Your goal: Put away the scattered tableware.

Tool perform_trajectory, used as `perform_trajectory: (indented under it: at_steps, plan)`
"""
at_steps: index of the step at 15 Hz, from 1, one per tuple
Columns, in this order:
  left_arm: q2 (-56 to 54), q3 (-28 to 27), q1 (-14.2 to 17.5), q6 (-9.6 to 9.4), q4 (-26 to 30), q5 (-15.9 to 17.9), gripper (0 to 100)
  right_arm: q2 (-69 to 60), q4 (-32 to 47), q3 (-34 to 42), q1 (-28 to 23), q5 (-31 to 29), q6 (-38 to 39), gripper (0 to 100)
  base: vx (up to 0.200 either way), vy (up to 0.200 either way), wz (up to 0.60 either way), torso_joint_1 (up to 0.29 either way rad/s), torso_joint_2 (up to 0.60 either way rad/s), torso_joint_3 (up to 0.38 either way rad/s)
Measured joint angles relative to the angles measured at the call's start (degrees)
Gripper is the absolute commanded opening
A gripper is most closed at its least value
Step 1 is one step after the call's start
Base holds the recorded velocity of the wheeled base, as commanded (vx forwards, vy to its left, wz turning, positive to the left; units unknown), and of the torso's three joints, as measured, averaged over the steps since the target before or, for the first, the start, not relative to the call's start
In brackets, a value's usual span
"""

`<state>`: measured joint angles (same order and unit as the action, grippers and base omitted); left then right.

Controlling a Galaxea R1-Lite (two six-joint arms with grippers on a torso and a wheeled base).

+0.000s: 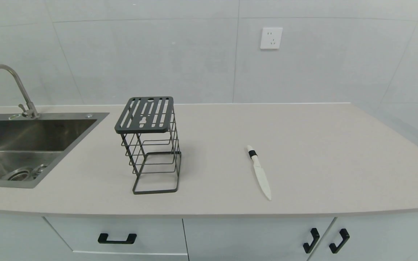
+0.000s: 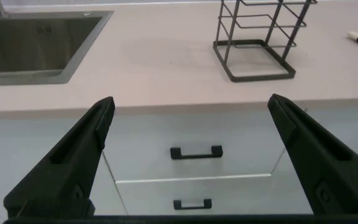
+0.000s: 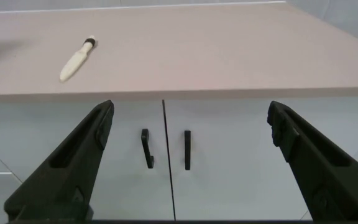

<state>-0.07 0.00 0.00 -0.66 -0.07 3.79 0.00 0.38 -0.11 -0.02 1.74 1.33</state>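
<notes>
Worktop runs wall to wall, pale and matt, w/ white cabinet fronts under its front edge. 1 steel sink is sunk in at the left end, and 1 curved faucet stands at the sink's back edge. 1 black wire knife rack stands upright just right of the sink, approx. mid-depth on the worktop, its slotted top plate facing up and its slots unfilled. Left gripper hangs higher than the front edge facing the drawers, fingers spread wide, nothing between them; the left wrist view has the knife rack's base beyond it on the worktop. Right gripper also hangs higher than the front edge, facing the door pair, fingers equally wide apart, nothing held. 1 white knife lies flat right of centre, nearer the front edge than the back; tip points at the front edge, and the black band sits near the end toward the wall. Knife and rack are well apart, w/ plain worktop between. 1 white wall socket sits on the tiles above the back edge. Handles: 2 black drawer handles stacked below the rack, 2 black door handles side by side below the knife.
</notes>
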Motion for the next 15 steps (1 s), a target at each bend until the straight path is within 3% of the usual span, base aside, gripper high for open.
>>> perform_trajectory:
  at_steps: [7, 15]
  plan:
    - [0.0, 0.0, 0.0, 0.06, 0.0, -0.1, 100, 0.0, 0.1, 0.0, 0.0, 0.0, 0.0, 100, 0.029, 0.000, 0.00, 0.070, -0.12, -0.062]
    - [0.0, 0.0, 0.0, 0.01, 0.0, 0.0, 100, 0.0, 0.0, 0.0, 0.0, 0.0, 0.0, 100, 0.000, 0.000, 0.00, 0.248, -0.52, -0.267]
